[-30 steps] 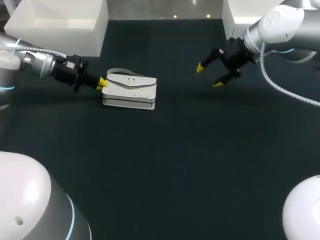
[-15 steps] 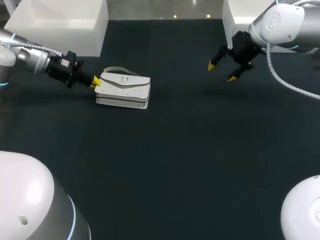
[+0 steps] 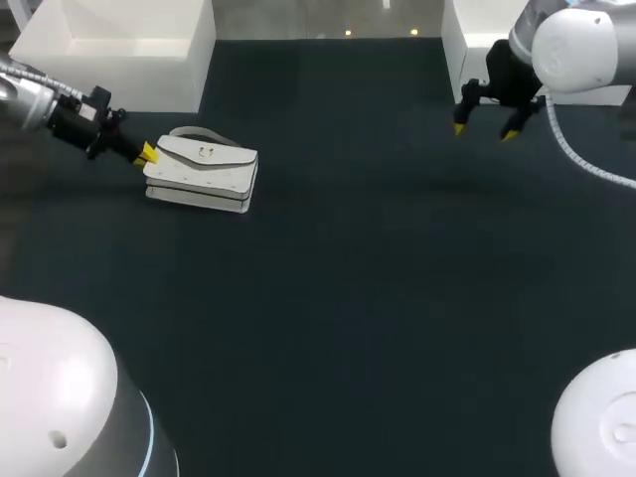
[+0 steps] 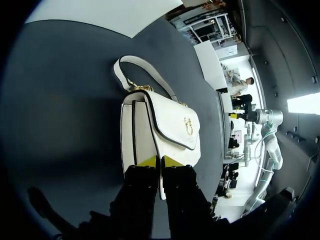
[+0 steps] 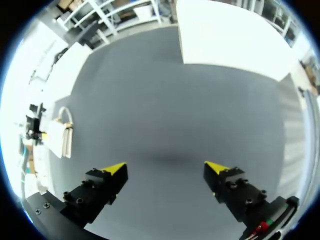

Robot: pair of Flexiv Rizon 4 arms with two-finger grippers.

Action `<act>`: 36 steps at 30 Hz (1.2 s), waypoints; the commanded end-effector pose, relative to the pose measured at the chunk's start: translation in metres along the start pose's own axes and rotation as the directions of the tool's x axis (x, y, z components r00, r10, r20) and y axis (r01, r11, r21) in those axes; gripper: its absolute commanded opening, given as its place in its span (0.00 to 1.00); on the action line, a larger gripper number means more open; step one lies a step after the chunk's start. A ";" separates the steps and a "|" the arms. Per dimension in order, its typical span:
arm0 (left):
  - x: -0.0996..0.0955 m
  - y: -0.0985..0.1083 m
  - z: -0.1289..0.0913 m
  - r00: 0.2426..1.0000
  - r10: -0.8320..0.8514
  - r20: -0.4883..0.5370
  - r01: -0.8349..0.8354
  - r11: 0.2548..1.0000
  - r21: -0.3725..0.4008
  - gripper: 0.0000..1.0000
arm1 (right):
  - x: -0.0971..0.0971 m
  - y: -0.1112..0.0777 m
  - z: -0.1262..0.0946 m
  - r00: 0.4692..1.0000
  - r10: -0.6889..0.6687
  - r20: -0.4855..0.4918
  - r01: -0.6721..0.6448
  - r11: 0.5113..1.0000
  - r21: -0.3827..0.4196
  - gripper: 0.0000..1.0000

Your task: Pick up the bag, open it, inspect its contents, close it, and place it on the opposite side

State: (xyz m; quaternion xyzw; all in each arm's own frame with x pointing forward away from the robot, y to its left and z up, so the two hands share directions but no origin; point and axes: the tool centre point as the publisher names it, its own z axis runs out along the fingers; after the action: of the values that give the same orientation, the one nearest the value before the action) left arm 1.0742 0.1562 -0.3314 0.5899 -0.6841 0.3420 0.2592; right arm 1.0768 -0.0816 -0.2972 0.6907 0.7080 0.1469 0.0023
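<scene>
One bag (image 3: 204,171) in left end effector (image 3: 147,154); right end effector (image 3: 484,130) spread.

Dark table (image 3: 358,298), left white box (image 3: 119,60), right white box (image 3: 467,30)

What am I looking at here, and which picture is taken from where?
A robot with two arms stands at a dark table. One picture looks down from above; the two round ones come from a camera on each arm's wrist. A white bag lies closed on the table's left side. The left pincer, two yellow-tipped fingers, grips the bag's end. The right pincer hangs open and empty over the table's far right.
</scene>
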 end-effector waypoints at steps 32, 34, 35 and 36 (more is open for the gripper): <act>-0.113 -0.035 -0.110 0.994 -0.031 -0.108 0.035 0.999 0.034 0.00 | -0.014 -0.007 -0.014 0.991 0.000 0.136 -0.011 0.997 0.080 1.00; -0.118 -0.038 -0.116 0.994 -0.031 -0.109 0.035 0.999 0.034 0.00 | -0.014 -0.007 -0.014 0.991 0.000 0.136 -0.011 0.997 0.080 1.00; -0.120 -0.040 -0.118 0.993 -0.031 -0.110 0.034 0.999 0.029 0.00 | -0.014 -0.007 -0.014 0.991 0.000 0.136 -0.011 0.997 0.080 1.00; -0.123 -0.041 -0.120 0.994 -0.031 -0.109 0.034 0.999 0.021 0.00 | -0.014 -0.007 -0.014 0.991 0.000 0.136 -0.011 0.997 0.080 1.00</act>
State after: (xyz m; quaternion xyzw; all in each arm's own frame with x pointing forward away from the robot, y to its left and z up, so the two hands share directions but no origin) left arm 1.1093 0.3076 -0.3419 0.6360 -0.6506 0.3679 0.1920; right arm 1.0676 -0.0989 -0.2885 0.7003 0.7098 0.0722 0.0226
